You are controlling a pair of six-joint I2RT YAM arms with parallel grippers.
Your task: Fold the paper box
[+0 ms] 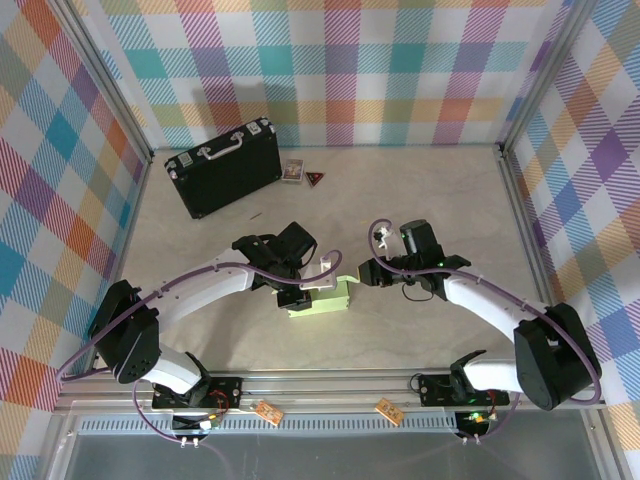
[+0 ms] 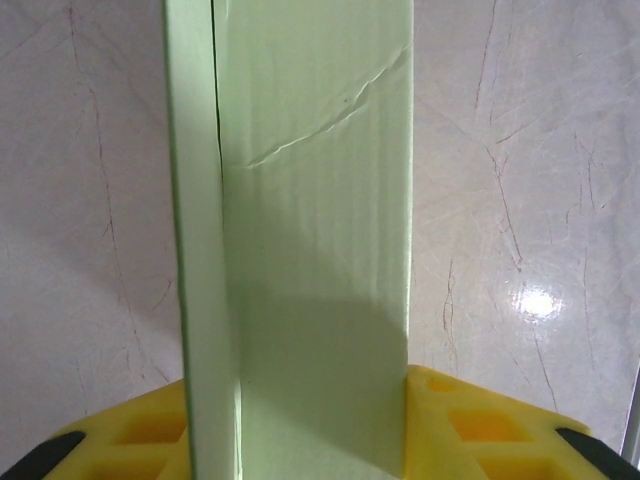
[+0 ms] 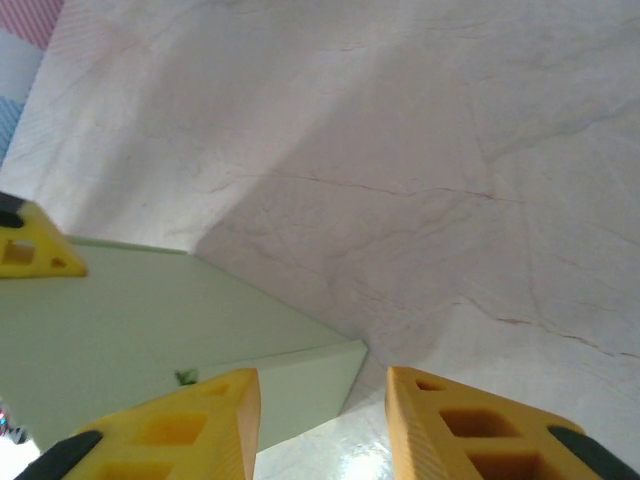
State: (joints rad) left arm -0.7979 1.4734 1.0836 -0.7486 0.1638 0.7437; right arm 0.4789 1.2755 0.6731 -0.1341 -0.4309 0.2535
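I see my left gripper (image 1: 300, 292) on the paper box (image 1: 328, 300) (black briefcase (image 1: 225, 168) far behind), right gripper (image 1: 373, 268) just beside.

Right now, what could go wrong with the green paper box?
The left gripper pinches the paper box, and the card shows a slanted crease; squeezing harder might crumple it more. The right gripper is open beside the box's corner; if it pushes in, the thin card could bend the wrong way or slip out of that grip.
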